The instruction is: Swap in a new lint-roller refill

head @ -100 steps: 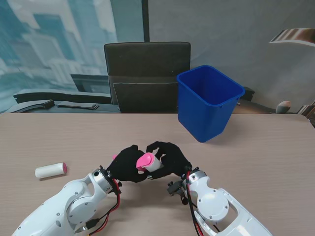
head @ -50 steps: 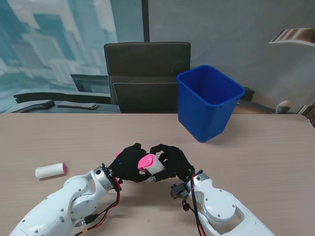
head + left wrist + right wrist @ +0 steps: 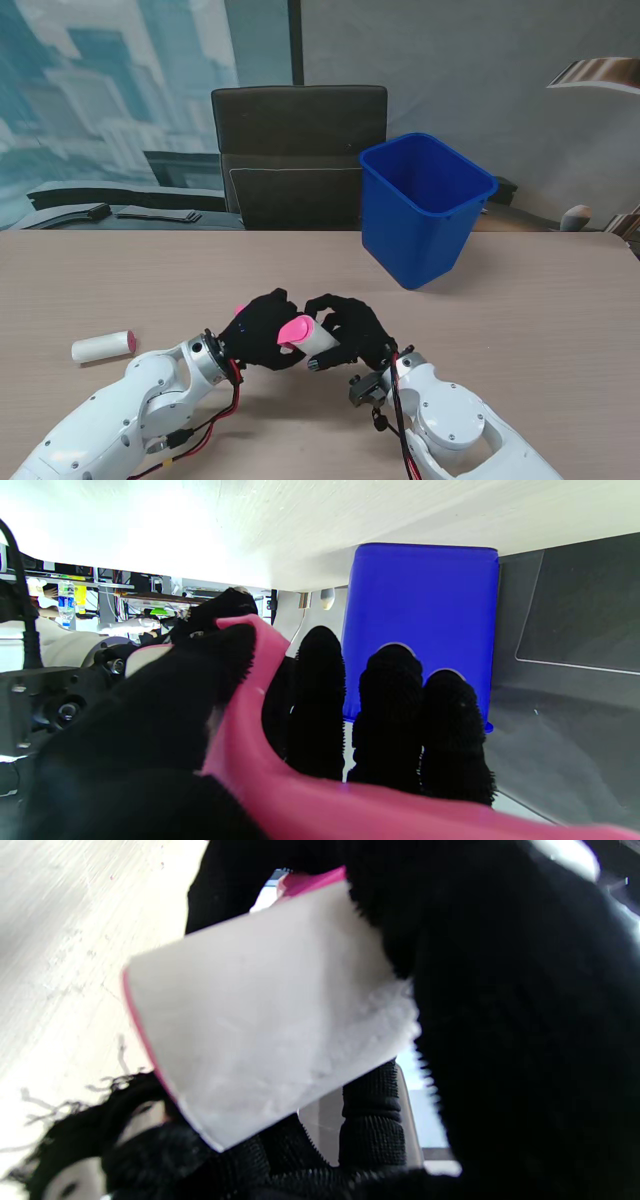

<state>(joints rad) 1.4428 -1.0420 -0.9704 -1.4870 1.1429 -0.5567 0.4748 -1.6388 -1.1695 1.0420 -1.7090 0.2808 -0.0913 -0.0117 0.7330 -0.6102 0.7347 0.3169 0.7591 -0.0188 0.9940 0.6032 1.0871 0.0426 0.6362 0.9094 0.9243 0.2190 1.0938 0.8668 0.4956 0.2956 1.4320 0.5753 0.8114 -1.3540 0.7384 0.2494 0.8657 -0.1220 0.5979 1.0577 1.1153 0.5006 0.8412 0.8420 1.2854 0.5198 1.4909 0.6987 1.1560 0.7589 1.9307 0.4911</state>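
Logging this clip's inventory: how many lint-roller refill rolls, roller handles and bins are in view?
Lint-roller refill rolls: 2, spare roll lying at left, held roll in the right hand.
Pink roller handles: 1, in the left hand.
Blue bins: 1.
Total: 4

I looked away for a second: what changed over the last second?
Little: the left hand on the pink lint roller stayed in place and the right hand on its white roll shifted slightly, grips unchanged. The spare refill and blue bin stayed put.
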